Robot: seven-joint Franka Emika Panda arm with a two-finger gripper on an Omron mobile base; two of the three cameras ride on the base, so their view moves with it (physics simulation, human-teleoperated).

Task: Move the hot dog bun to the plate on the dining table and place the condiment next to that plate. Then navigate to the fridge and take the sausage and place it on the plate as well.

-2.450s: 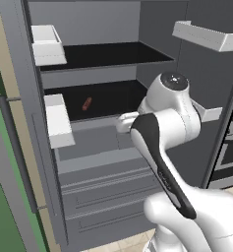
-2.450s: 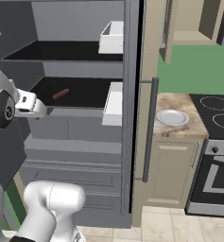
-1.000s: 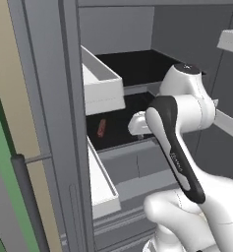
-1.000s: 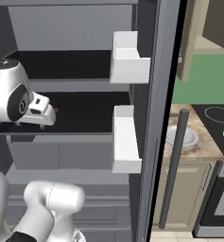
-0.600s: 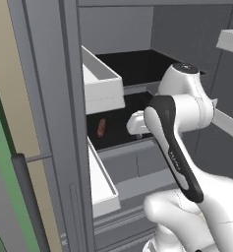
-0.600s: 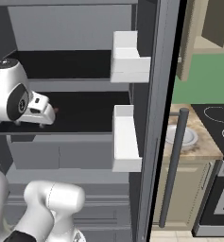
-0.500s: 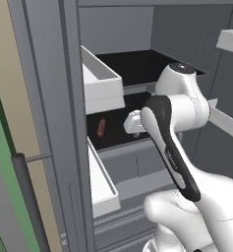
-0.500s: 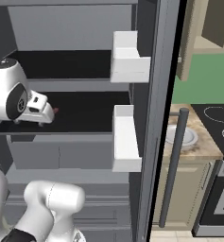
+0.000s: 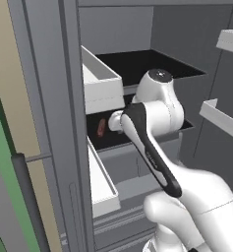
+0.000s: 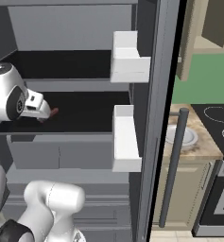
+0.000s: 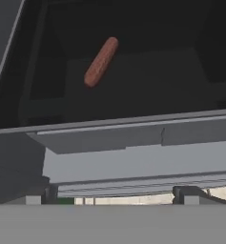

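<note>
The sausage (image 11: 101, 62), a short reddish-brown cylinder, lies at an angle on the black middle shelf (image 11: 148, 81) of the open dark grey fridge (image 9: 49, 98). In the hand view my gripper (image 11: 112, 194) is open, its tips wide apart at the shelf's front edge with nothing between them, and the sausage is some way ahead. From the left base, the sausage (image 9: 101, 127) shows just left of my hand (image 9: 116, 120). From the right base only its end (image 10: 54, 112) peeks past the hand (image 10: 38, 108). The hot dog bun, condiment, plate and dining table are out of view.
White door bins (image 9: 99, 84) (image 10: 127, 64) jut out on both sides of the shelf opening, with a lower bin (image 9: 102, 183) on either side of my arm. A grey drawer front (image 11: 133, 152) sits below the shelf. Right of the fridge door, a small white plate (image 10: 180, 137) rests on a counter beside a stove (image 10: 219, 123).
Over the last second my hand has reached slightly further into the shelf toward the sausage. The jaws have stayed open and the sausage has not moved.
</note>
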